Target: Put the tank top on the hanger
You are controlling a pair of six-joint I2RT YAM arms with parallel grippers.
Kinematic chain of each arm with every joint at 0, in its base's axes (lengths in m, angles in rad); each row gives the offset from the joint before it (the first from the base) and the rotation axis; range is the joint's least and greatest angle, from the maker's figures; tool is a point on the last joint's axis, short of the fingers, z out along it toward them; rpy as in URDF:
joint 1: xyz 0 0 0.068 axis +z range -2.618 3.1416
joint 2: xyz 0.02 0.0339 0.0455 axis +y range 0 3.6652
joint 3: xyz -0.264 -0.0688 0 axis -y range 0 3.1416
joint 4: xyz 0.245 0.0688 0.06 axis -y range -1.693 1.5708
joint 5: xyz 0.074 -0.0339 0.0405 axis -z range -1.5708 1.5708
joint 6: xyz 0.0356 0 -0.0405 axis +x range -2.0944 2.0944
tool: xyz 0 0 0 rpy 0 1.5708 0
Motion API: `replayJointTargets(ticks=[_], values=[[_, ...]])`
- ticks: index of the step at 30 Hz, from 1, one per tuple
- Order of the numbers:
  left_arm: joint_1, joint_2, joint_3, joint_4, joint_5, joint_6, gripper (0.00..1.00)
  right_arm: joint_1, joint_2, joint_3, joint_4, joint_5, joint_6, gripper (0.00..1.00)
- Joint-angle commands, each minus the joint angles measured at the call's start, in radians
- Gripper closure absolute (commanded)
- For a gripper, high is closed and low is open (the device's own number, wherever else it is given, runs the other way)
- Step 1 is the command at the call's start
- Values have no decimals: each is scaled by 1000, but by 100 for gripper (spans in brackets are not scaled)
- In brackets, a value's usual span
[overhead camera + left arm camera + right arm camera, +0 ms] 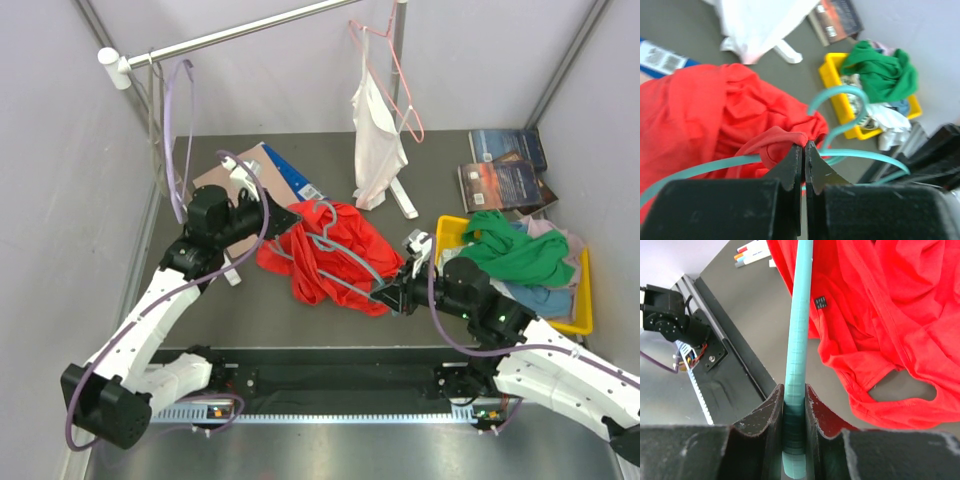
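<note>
The red tank top (pixel 335 255) lies crumpled on the dark table in the top view, with the teal hanger (pixel 352 268) lying across it. My left gripper (pixel 290 218) is at the top's left edge. Its jaws (pixel 803 146) are shut, pinching a red strap (pixel 775 142) at their tips. The hanger's hook (pixel 840 100) curves just beyond them. My right gripper (pixel 388 296) is at the garment's right side, shut on the end of the hanger's arm (pixel 800 315), which stands between its fingers (pixel 794 402). Red fabric (pixel 880 300) spreads to the right of that arm.
A white tank top (pixel 378 140) hangs on a pink hanger (pixel 395 80) from the rail (pixel 250 35); a lavender hanger (pixel 180 130) hangs at the left. At the right a yellow bin (pixel 582 300) holds a green garment (pixel 520 250). Books (pixel 510 170) and cardboard (pixel 255 170) lie behind.
</note>
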Motion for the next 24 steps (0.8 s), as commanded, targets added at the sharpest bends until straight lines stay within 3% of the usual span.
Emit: replayJointTargets(ticks=[1, 4, 9, 13, 14, 17, 21, 24], values=[[-9, -9, 15, 148, 126, -56, 100, 16, 2, 12, 172, 13, 12, 100], [-9, -41, -19, 120, 46, -4, 100, 16, -21, 16, 172, 15, 20, 100], [-8, -29, -24, -10, -207, 64, 98, 18, -84, 19, 155, -10, 37, 100], [-6, -27, -18, -27, -269, 63, 54, 18, -116, 13, 147, -28, 58, 100], [-6, -30, -19, -12, -263, 63, 28, 16, -121, 10, 150, -28, 61, 100], [-8, -40, -11, 8, -229, 81, 4, 18, -130, -2, 158, -20, 66, 100], [-8, -53, -1, 8, -187, 116, 1, 18, -115, -17, 162, -8, 63, 100], [-9, -57, -1, 36, -121, 127, 5, 16, -100, -31, 179, -5, 61, 100]])
